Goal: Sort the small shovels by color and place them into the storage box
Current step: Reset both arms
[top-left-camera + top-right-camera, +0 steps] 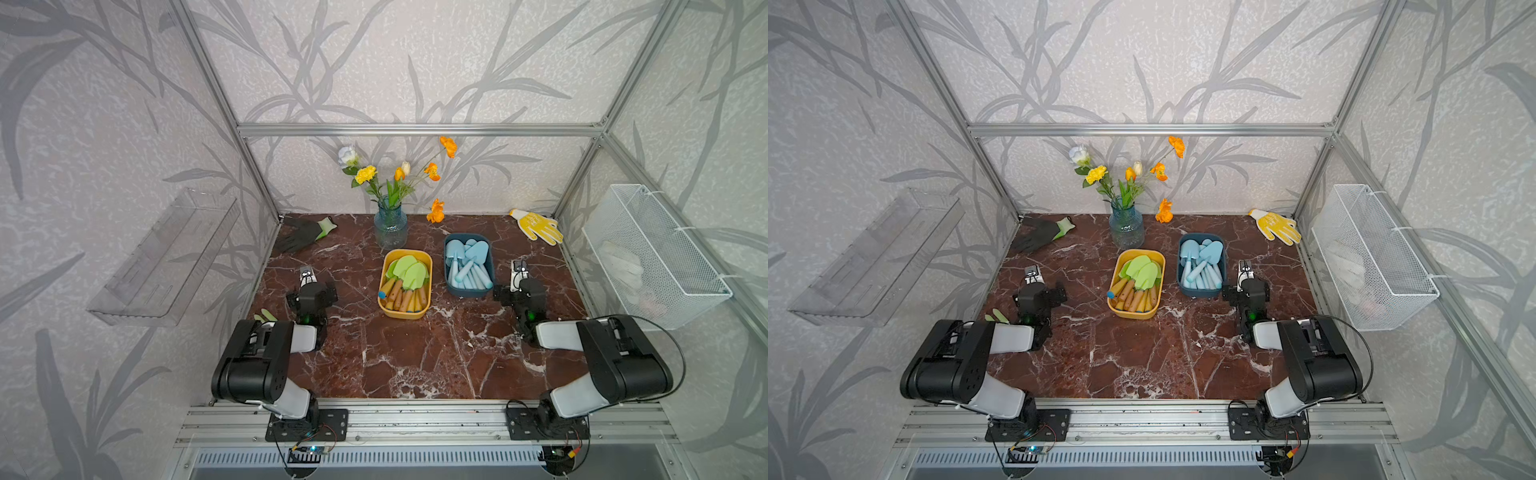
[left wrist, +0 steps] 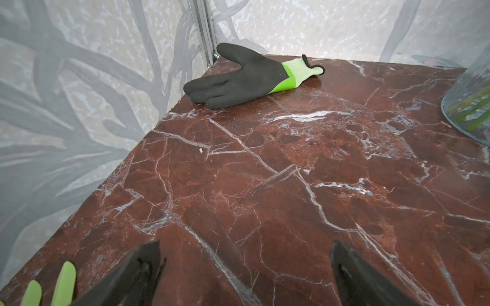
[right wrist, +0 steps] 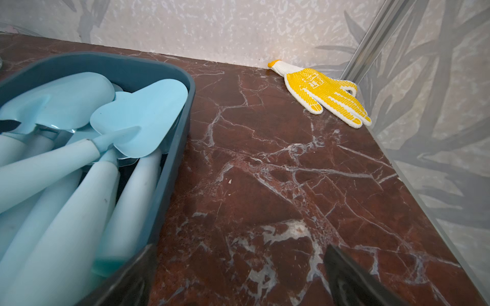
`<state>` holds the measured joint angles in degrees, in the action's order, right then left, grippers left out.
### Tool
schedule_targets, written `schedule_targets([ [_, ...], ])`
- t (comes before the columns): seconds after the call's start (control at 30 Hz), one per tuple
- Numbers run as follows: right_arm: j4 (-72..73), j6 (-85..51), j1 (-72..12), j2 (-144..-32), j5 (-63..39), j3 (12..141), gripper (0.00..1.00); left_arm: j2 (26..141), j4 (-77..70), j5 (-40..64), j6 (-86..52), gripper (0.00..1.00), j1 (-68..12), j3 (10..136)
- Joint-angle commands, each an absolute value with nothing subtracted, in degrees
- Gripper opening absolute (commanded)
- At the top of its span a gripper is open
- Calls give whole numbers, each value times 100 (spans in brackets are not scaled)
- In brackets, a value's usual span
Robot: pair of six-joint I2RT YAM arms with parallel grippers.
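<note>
Both claws wide and empty; the shovels are sorted into their boxes.

My left claw [image 2: 245, 247] hangs spread over bare desk [image 2: 291, 185] near the left edge, gripping nothing. My right claw [image 3: 238, 249] gapes just beside the blue box [image 3: 119, 63], also empty. I judge they rest clear because no shovel lies loose. The green shovels [image 1: 409, 272] fill the yellow box [image 1: 401, 316] mid-desk, and the blue shovels [image 1: 467, 259] pile in the blue box to its right, so colours are kept apart. The rake [image 1: 266, 316] by the left edge is no shovel, so it lies outside. A black glove [image 1: 305, 235] and a yellow glove [image 1: 538, 226] sit in the back corners, with a vase [image 1: 390, 232] between them.
</note>
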<state>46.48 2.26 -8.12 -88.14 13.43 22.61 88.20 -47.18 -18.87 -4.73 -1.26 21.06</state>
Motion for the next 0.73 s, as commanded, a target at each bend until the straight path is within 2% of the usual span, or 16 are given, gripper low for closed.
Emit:
schedule_targets([
  [0.0,4789,267,-812,-8789,1237,2312,99,8743,-4709,-1870,-519,100,-84,2305],
  [0.7,4789,264,-809,-8789,1239,2312,99,8738,-4776,-1840,-501,100,-81,2286],
])
